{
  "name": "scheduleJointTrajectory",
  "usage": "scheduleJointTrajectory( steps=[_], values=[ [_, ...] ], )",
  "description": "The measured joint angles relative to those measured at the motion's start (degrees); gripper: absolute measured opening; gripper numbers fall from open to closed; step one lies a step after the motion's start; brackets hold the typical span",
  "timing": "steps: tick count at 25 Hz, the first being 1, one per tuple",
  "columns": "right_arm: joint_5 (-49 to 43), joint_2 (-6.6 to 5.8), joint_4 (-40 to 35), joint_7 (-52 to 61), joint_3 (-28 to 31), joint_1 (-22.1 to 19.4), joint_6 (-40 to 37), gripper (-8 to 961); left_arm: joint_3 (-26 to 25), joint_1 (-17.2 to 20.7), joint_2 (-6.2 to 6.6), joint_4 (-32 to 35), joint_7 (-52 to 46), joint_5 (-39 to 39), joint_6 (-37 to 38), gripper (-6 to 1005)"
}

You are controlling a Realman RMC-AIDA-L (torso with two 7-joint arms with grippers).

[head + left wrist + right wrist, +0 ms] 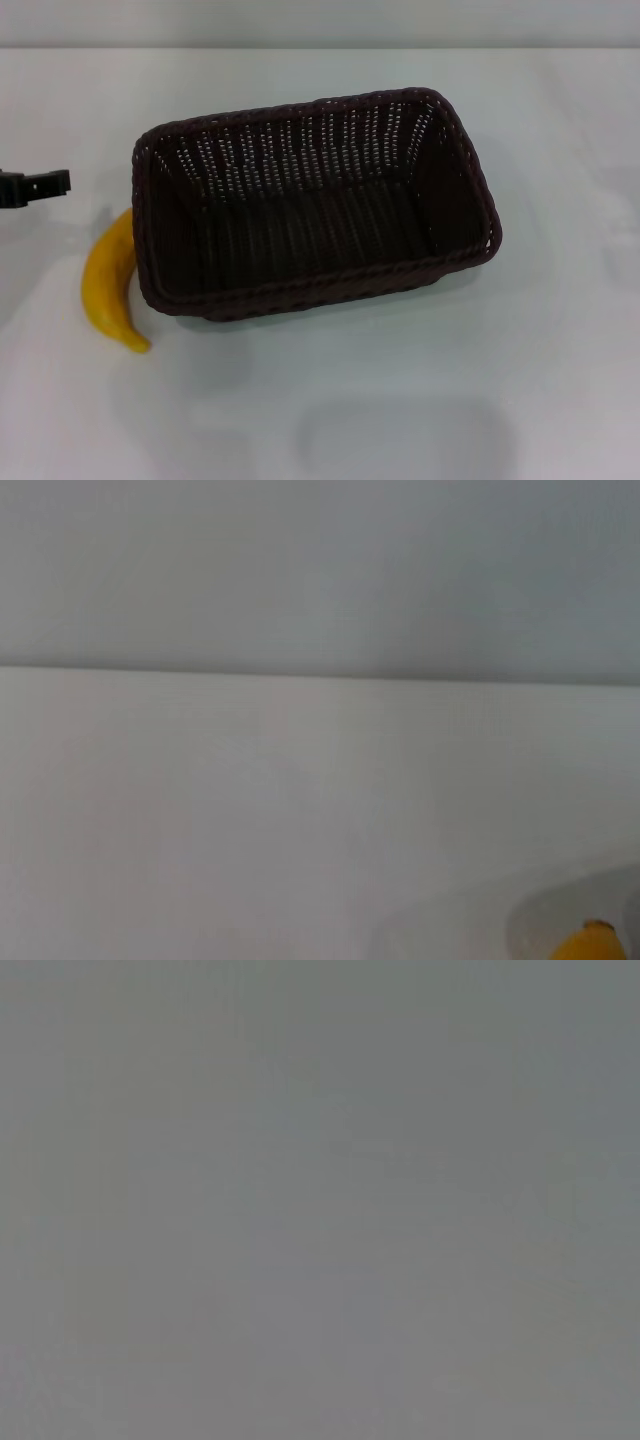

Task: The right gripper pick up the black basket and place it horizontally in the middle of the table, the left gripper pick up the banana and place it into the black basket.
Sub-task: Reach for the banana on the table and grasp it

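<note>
Wicker black basket (315, 205) sits mid-table; left gripper (35, 186), jaws unreadable, must next descend toward five o'clock onto the banana (110, 285).

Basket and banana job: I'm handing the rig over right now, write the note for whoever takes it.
Left hand: at the table's left edge, just beyond the banana's far end, holding nothing; whether it is open can't be told.
Right hand: out of sight in every view; its wrist camera shows only plain grey.
Basket: sitting flat and lengthwise across the middle of the table, empty.
Banana: lying on the table against the basket's left end, outside it.
Done: basket looks placed.
Left: left hand picks up the banana and puts it in the basket.
</note>
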Motion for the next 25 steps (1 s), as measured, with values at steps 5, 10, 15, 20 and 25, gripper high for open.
scheduleJointTrajectory(
  steps=[5,10,15,20,25],
  values=[
    [-0.34,0.18,-0.25,0.54,-0.05,-0.03,0.01,869,-0.04,0.18,0.01,2.06,-0.04,1.19,-3.00,878],
    [-0.86,-0.05,-0.40,1.63,-0.39,0.04,0.04,869,-0.44,0.35,-0.03,5.12,-0.65,3.00,-6.96,878],
    [-1.78,0.14,-0.64,2.14,-0.49,0.11,0.16,870,-1.52,0.22,0.04,5.70,-0.84,3.30,-10.52,878],
    [-1.96,0.49,-0.66,2.33,-0.49,0.05,0.58,869,-1.50,-0.12,0.11,5.14,-0.62,5.82,-12.84,878],
    [-2.64,0.78,-0.65,2.40,-0.53,-0.02,1.79,869,-1.15,-0.34,0.06,3.89,1.06,6.64,-13.53,878]
  ],
)
